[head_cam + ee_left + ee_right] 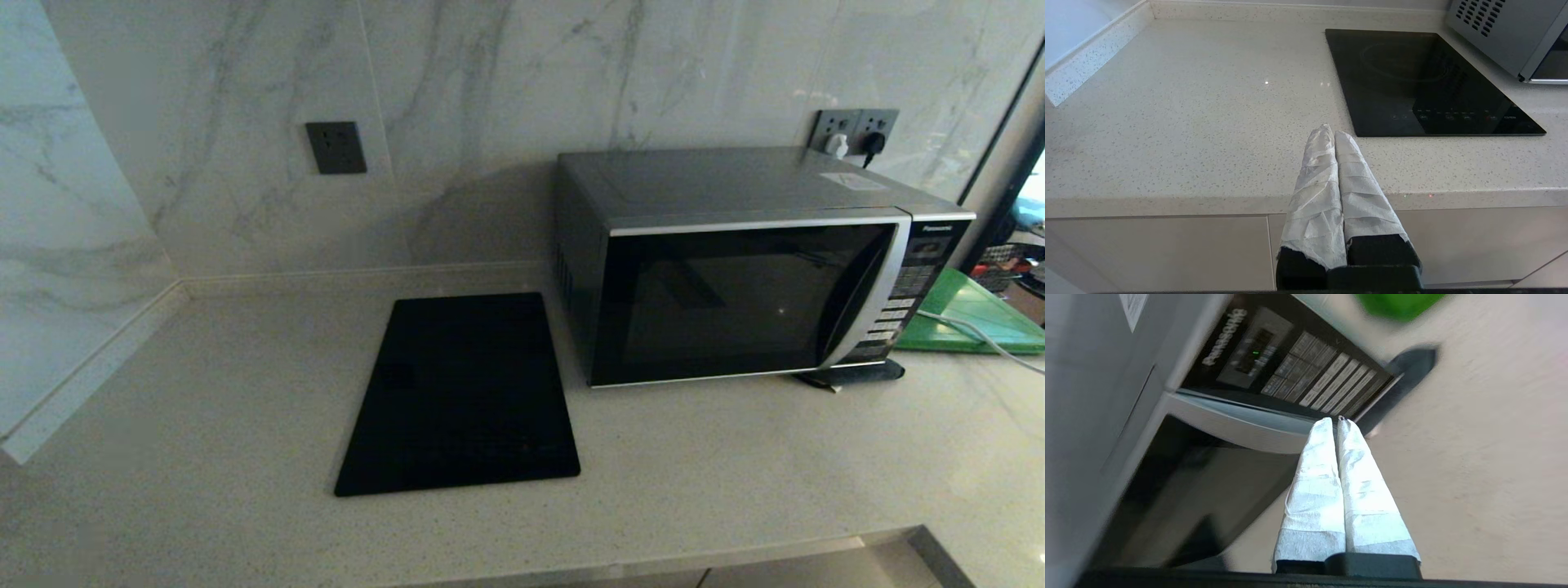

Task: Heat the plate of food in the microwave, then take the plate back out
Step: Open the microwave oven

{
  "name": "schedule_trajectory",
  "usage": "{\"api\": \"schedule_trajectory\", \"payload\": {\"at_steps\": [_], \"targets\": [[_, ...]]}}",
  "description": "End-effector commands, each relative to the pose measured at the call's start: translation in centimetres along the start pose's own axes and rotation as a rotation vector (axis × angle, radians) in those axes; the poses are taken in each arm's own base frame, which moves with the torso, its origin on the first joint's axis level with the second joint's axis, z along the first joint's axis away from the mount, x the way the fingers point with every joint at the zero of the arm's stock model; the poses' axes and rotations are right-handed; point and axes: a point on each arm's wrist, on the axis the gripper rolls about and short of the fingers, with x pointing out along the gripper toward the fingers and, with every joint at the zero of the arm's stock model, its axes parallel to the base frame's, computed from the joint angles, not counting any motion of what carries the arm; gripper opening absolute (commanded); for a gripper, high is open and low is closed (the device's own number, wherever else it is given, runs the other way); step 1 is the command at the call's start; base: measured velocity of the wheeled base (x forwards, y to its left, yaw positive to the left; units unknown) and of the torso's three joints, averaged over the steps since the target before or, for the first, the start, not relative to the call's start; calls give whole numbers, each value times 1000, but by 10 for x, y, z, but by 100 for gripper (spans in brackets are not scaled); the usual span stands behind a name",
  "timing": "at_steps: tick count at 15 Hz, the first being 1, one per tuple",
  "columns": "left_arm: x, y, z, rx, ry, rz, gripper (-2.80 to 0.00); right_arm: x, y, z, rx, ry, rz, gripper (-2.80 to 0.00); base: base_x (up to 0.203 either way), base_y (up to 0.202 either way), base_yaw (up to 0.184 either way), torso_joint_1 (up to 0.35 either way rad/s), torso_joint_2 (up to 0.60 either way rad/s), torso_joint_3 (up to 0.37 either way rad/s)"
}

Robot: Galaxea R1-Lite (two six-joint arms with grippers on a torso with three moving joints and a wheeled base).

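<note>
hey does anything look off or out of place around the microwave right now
One thing: the microwave sits with its front right corner on a dark flat pad that sticks out from under it, so it may not rest level. Its door is closed. The plate of food is not visible in any view. Nothing looks spilled or damaged.

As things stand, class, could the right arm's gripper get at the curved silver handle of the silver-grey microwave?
Probably yes: the right gripper, fingers shut, is still some way from the curved silver handle of the closed silver-grey microwave; nothing lies between.
</note>
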Motion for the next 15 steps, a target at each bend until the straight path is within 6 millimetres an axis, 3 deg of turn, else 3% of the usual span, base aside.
{"api": "schedule_trajectory", "payload": {"at_steps": [1,4,8,15], "targets": [[0,0,0,-1,1,1,-280,33,-36,8,158,116,55,-280,0,0,0,0,0,0],[0,0,0,-1,1,1,-280,61,-58,3,276,234,107,-280,0,0,0,0,0,0],[0,0,0,-1,1,1,-280,98,-76,-5,291,289,102,-280,0,0,0,0,0,0],[0,0,0,-1,1,1,-280,156,-89,-25,322,358,71,-280,0,0,0,0,0,0]]}}
